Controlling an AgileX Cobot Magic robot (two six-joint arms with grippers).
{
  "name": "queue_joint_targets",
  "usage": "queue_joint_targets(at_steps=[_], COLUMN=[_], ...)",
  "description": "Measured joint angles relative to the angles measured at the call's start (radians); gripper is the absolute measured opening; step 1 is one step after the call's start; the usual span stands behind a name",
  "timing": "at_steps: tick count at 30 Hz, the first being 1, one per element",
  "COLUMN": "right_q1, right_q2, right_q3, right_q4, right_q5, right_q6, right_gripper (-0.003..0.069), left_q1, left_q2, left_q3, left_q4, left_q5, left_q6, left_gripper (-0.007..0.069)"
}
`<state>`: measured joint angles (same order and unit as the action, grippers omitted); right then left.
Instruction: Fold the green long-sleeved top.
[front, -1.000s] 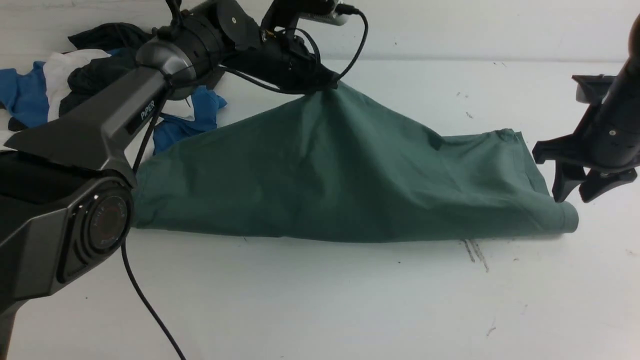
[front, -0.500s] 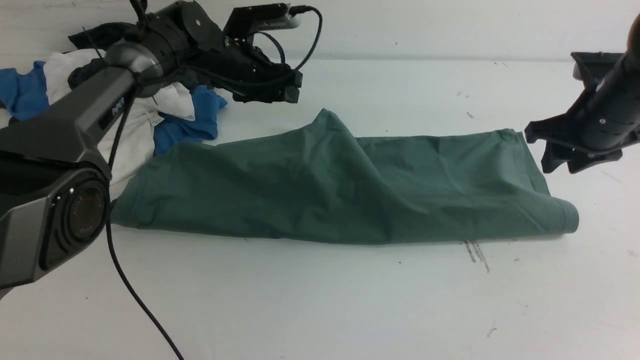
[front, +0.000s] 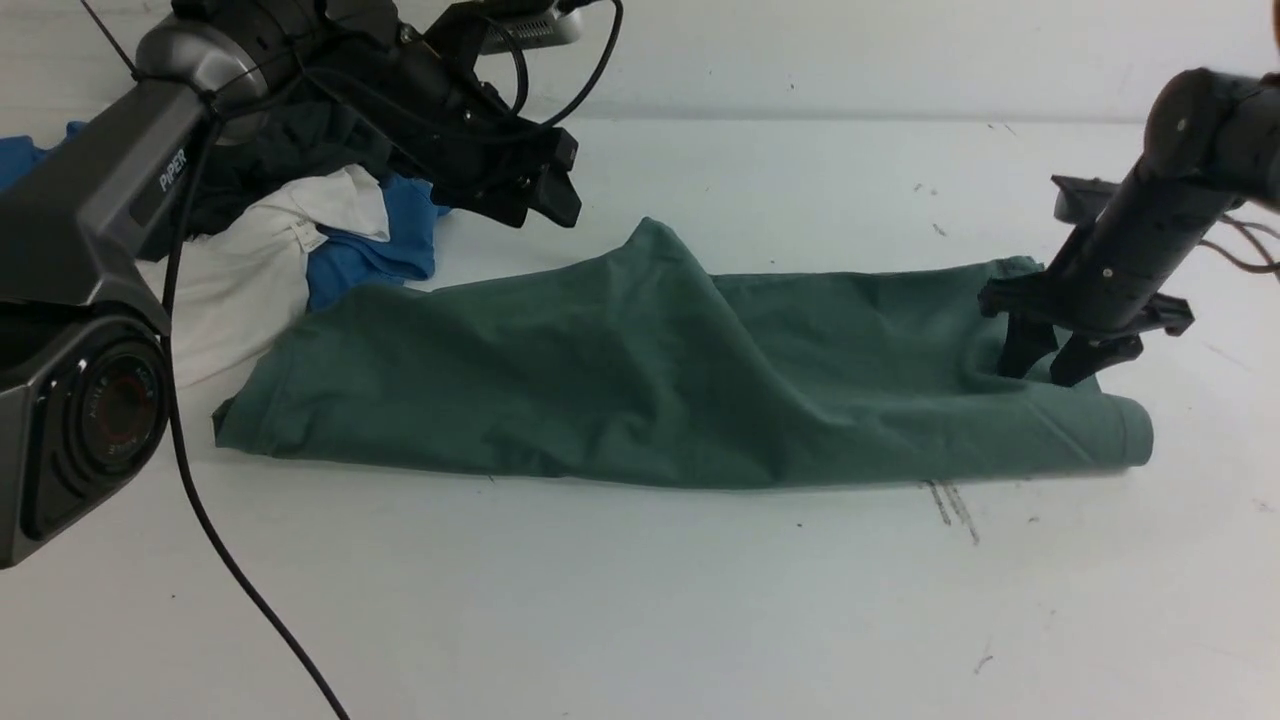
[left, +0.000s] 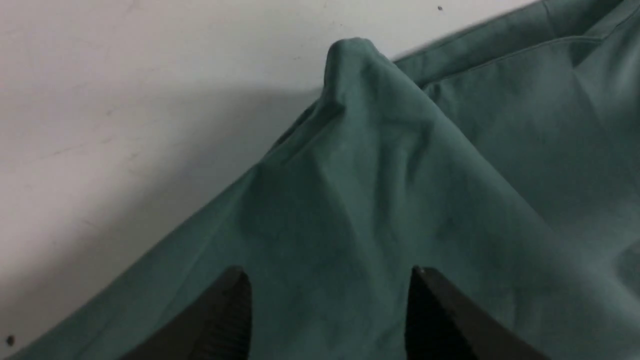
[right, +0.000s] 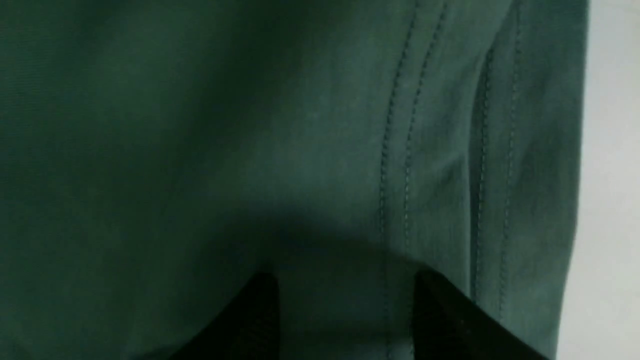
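The green long-sleeved top (front: 640, 390) lies across the white table as a long folded band, with a raised peak of cloth at its far edge. My left gripper (front: 545, 205) is open and empty, in the air up and to the left of that peak. In the left wrist view the peak (left: 350, 55) shows beyond the open gripper (left: 327, 272). My right gripper (front: 1035, 370) is open, its tips down on the top's right end near the stitched hem (right: 400, 150). The open right gripper (right: 345, 277) holds nothing. Logo, label and cuffs are hidden.
A pile of dark charcoal (front: 270, 160), white (front: 250, 270) and blue (front: 380, 250) garments lies at the back left, touching the green top's left end. The left arm's cable (front: 230, 570) trails over the front left of the table. Black scuff marks (front: 950, 500) sit before the top.
My left gripper let go of the raised cloth, which dropped into a low peak, and drew back to the left. My right gripper moved left and down onto the top's right end.
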<state>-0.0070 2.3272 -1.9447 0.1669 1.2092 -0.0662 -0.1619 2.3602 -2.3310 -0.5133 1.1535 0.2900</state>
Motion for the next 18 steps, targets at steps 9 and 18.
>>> queue_joint_targets(at_steps=[9,18], right_q1=[-0.016,-0.018], right_q2=[0.026,0.058], right_q3=[-0.094,-0.102], right_q4=[-0.011,-0.013], right_q5=[0.014,0.018], right_q6=[-0.001,-0.004], right_gripper=[0.0363,0.0362], left_q1=[0.0,0.0], left_q2=[0.0,0.0], left_q3=[0.0,0.0], left_q4=[0.002,0.002], left_q5=[-0.001,-0.007], left_q6=[0.0,0.001], left_gripper=[0.0395,0.0395])
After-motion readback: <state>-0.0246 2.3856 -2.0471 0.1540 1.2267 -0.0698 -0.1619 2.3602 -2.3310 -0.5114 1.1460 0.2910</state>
